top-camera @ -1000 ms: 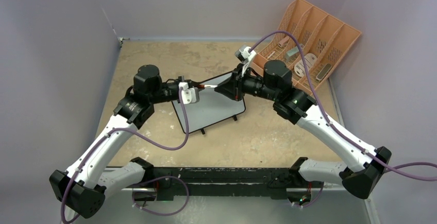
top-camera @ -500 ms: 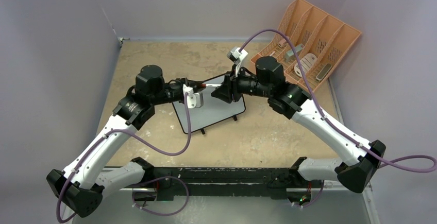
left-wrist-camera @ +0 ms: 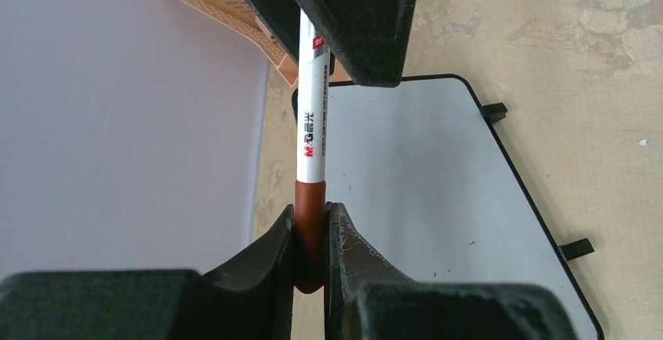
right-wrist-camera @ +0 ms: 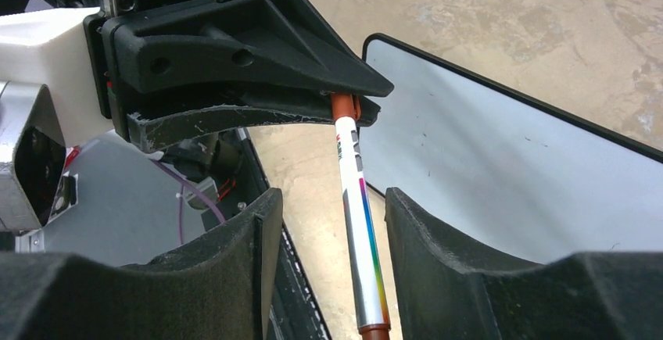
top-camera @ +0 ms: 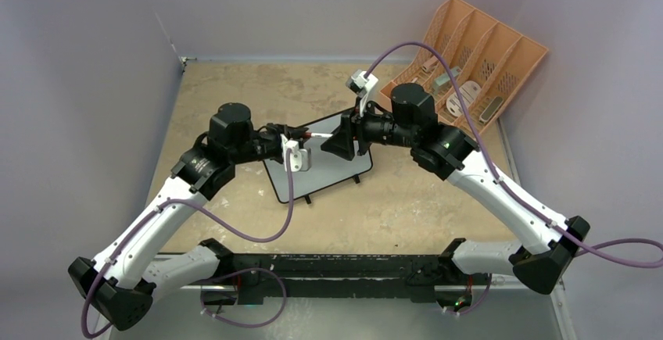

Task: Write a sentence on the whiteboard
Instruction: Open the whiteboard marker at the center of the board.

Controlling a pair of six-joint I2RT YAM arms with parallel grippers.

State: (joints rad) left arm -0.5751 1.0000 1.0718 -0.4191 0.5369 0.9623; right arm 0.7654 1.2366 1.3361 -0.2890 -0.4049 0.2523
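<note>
Whiteboard [top-camera: 328,170] lying flat near the middle of the tan worktop [top-camera: 234,90], turned askew to its edges, with no writing visible on it. Both arms meet above the board and share a whiteboard marker [left-wrist-camera: 311,129] between them. The left gripper [left-wrist-camera: 310,238] is pressed tight on the marker's reddish-brown cap. The right gripper [right-wrist-camera: 332,195] faces it with its fingers spread either side of the white barrel, which sits nearer one finger than the other and is not yet pinched. A peach slotted organizer [top-camera: 477,59] leans at the far right corner, well apart from the work. The step in hand looks like uncapping. To do it well, the right gripper should centre itself on the barrel, then shut firmly on the printed section, away from the cap. The two arms should then draw apart straight along the marker's length; any sideways twist could lever the pen out of either hold. The pull is best kept above the board, so a dropped marker lands within reach.
</note>
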